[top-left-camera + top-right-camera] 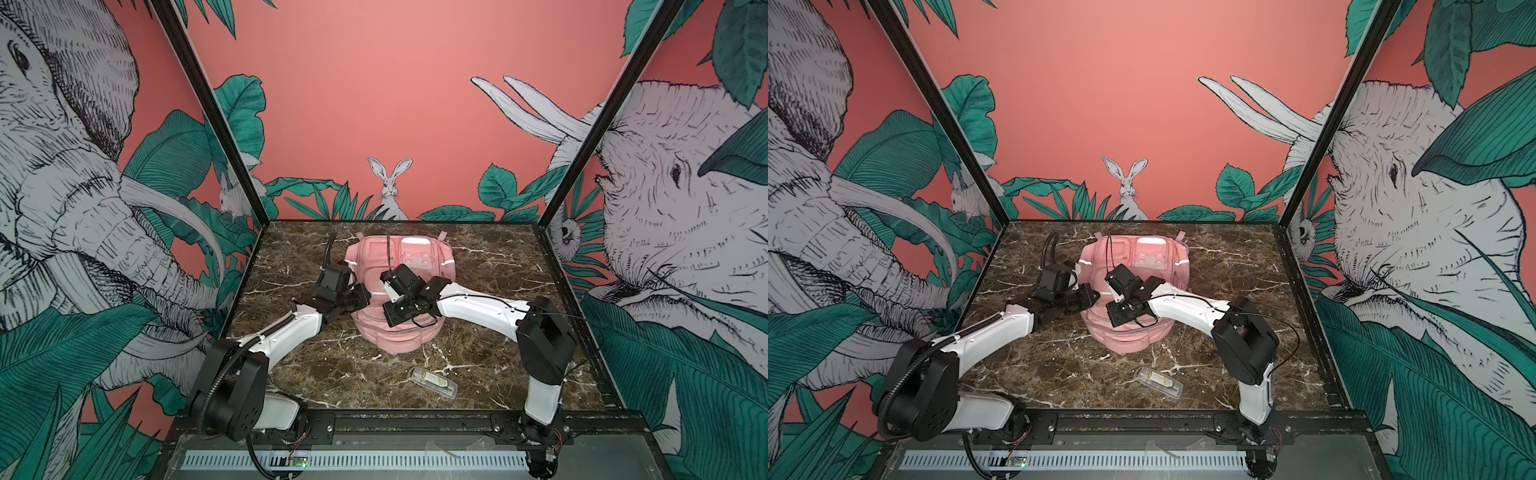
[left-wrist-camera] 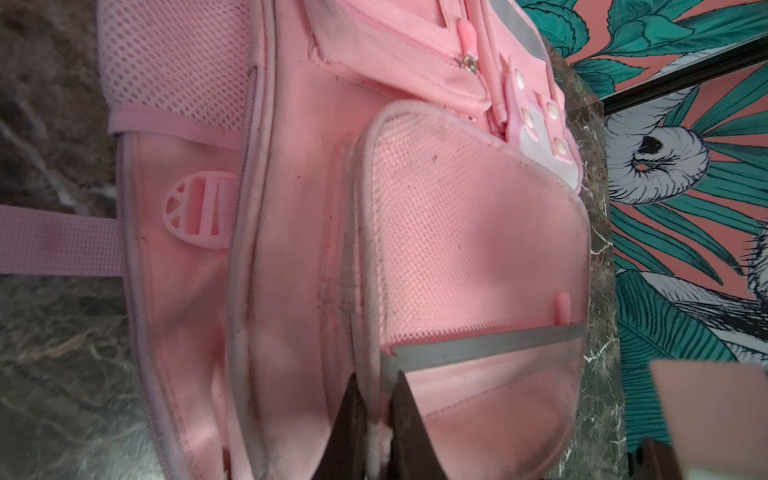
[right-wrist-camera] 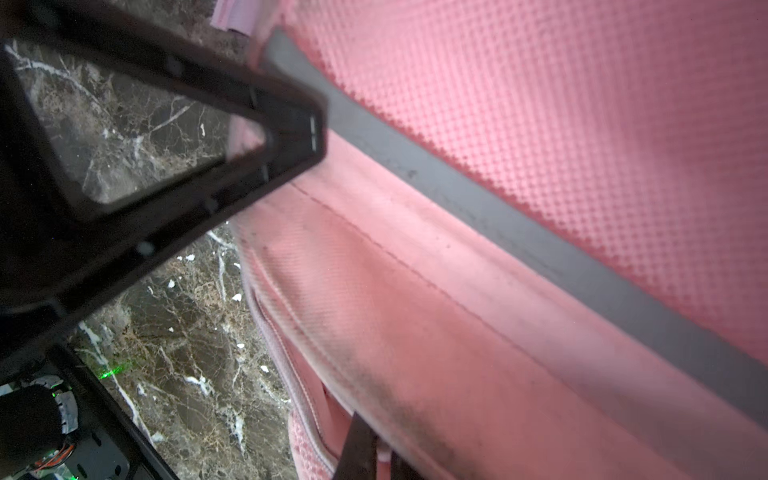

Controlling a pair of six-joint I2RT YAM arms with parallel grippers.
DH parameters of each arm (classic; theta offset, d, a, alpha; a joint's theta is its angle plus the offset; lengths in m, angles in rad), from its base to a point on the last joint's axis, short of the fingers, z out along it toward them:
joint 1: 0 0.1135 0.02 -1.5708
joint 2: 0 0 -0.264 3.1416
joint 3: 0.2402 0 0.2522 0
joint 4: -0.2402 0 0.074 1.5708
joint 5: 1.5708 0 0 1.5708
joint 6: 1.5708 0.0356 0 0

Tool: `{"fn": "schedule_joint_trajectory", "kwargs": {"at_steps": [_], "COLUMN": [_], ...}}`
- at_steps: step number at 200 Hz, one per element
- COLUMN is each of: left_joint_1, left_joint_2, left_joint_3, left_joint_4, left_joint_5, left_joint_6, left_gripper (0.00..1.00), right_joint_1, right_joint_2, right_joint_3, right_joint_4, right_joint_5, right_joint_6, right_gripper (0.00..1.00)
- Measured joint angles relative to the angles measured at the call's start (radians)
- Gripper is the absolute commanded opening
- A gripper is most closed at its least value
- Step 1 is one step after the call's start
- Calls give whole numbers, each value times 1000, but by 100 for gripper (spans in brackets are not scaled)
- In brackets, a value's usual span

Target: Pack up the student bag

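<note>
Left wrist view: the left fingers (image 2: 407, 419) pinch the piping on the mesh pocket (image 2: 478, 228) of the student bag (image 2: 291, 249). The right fingers (image 3: 359, 449) nip its fabric too. It lies mid-tabletop (image 1: 478, 266). Soft, floppy and likely light, so grip piping or straps.

Dark brown marble counter (image 1: 490, 266) enclosed by salmon walls (image 1: 374, 83); elephants (image 1: 70, 199), rabbit (image 1: 390, 187), green leaves (image 1: 245, 108) painted on; black frame posts (image 1: 212, 112) fixed at corners.

The student bag (image 1: 397, 336) lies on the table (image 1: 490, 266), its pocket rim between the left gripper's (image 2: 377, 386) jaws. The right gripper (image 3: 380, 453) touches it alongside. A plastic case (image 1: 432, 382) lies on the table, well apart from both jaws, toward the arms' bases.
</note>
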Motion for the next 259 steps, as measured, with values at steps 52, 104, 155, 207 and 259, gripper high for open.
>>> {"fn": "schedule_joint_trajectory", "kwargs": {"at_steps": [52, 104, 155, 207, 259], "left_joint_1": [-60, -127, -156, -164, -153], "left_joint_2": [-31, 78, 147, 145, 85], "left_joint_3": [-21, 80, 151, 156, 169], "left_joint_4": [5, -16, -21, -33, -123], "left_joint_5": [-67, -91, -102, -118, -126], "left_joint_6": [-45, -49, -47, 3, 106], "left_gripper": [11, 11, 13, 21, 46], "right_joint_1": [-2, -11, -13, -13, -17], "right_joint_2": [-8, -15, -15, -15, -31], "right_joint_3": [-13, -35, -43, -41, -62], "right_joint_4": [0, -3, 8, 8, 40], "right_joint_5": [-12, -5, -12, -17, -32], "right_joint_6": [-18, -8, 50, 73, 72], "right_gripper": [0, 0, 0, 0, 0]}}
